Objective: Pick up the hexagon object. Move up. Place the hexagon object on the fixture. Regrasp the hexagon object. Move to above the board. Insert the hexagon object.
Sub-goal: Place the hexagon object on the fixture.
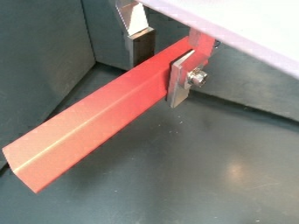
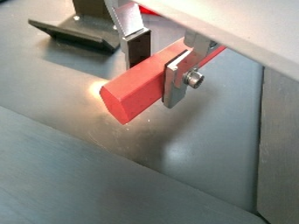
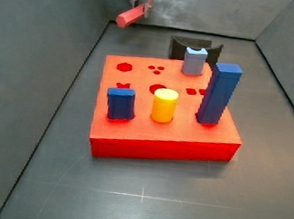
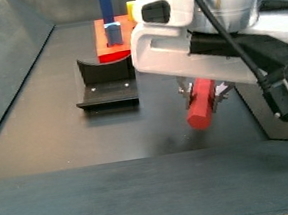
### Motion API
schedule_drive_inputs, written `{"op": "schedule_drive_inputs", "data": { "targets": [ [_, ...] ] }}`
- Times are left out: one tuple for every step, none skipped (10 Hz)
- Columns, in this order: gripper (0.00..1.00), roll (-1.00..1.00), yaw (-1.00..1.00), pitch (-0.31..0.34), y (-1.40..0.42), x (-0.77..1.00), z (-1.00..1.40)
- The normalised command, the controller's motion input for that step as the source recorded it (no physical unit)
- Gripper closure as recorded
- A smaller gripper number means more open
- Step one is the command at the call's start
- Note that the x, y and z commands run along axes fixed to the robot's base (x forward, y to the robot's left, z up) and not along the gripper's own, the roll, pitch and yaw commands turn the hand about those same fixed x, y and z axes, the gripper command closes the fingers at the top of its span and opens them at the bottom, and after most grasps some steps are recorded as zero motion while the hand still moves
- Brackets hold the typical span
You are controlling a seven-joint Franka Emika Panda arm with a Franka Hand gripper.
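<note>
Board: I see the board (image 3: 160, 133) on the floor, carrying blue, yellow and grey pegs.
Gripper: my gripper (image 2: 156, 70) hangs above the floor, beside the fixture (image 4: 105, 83), clamped on the bar.
Hexagon object: the hexagon object (image 1: 93, 119) sits airborne between the fingers (image 1: 179, 77).

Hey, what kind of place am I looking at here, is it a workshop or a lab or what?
Most likely a robot lab test cell: a dark walled enclosure holding a red peg board, a black fixture, and a gripper holding the red hexagon object in the air.
</note>
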Motion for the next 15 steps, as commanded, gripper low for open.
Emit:
{"op": "schedule_drive_inputs", "data": {
  "targets": [
    [1.00, 0.01, 0.00, 0.014, 0.00, 0.00, 1.00],
    [1.00, 0.02, 0.00, 0.036, 0.00, -0.01, 1.00],
    [1.00, 0.03, 0.00, 0.048, 0.00, -0.02, 1.00],
    [1.00, 0.05, -0.01, 0.088, 0.00, -0.02, 1.00],
    [1.00, 0.07, 0.00, 0.102, -0.01, -0.02, 1.00],
    [1.00, 0.08, 0.01, 0.106, -0.01, -0.03, 1.00],
    [1.00, 0.09, 0.02, 0.112, -0.01, -0.03, 1.00],
    [1.00, 0.10, 0.02, 0.114, -0.02, -0.03, 1.00],
    [1.00, 0.09, 0.02, 0.110, -0.02, -0.03, 1.00],
    [1.00, 0.09, 0.02, 0.104, -0.01, -0.03, 0.88],
    [1.00, 0.08, 0.02, 0.097, -0.01, -0.03, 0.81],
    [1.00, 0.08, 0.02, 0.098, 0.00, -0.02, 0.65],
    [1.00, 0.07, 0.02, 0.103, 0.00, -0.02, 0.48],
    [1.00, 0.08, 0.02, 0.114, 0.00, -0.01, 0.36],
    [1.00, 0.08, 0.02, 0.118, 0.00, -0.01, 0.24]
  ]
}}
